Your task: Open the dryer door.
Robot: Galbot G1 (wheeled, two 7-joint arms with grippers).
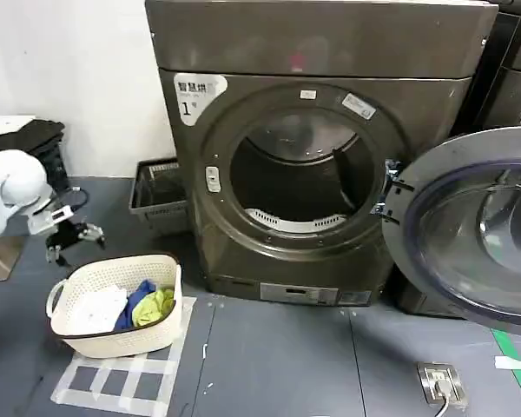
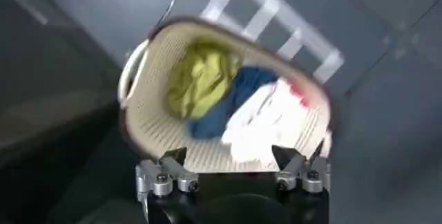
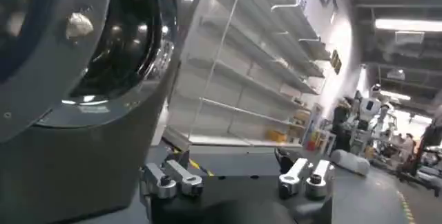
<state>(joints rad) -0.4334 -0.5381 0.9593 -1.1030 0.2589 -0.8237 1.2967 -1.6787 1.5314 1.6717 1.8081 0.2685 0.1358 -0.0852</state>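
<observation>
In the head view, the dark grey-brown dryer marked "1" (image 1: 321, 156) stands against the wall with its drum mouth exposed. The dryer door (image 1: 478, 226), a large round porthole with a wide chrome ring and tinted glass centre, is swung wide to the right on its hinge, well clear of the opening, so the task looks done. The left end effector (image 1: 69, 239) hangs low on the left, just above and beside the cream woven plastic laundry basket (image 1: 113, 300), which holds white, blue and yellow-green clothes and sits on a grid of white tape on the dark floor.

In the left wrist view, the left end effector (image 2: 231, 170) points down at the laundry basket (image 2: 148, 118); its fingers are spread apart and hold nothing.

In the right wrist view, the right end effector (image 3: 238, 180) also has its fingers parted and empty. It sits close beside the dryer door (image 3: 83, 59), whose glass and rim curve past it, with white shelving (image 3: 255, 59) in the room beyond.

The main risk, as I judge it, is the right arm brushing the open door while pulling away, since it is so near; a nudge could swing the door back toward the drum. The left arm could likewise clip the basket rim if it drops.
</observation>
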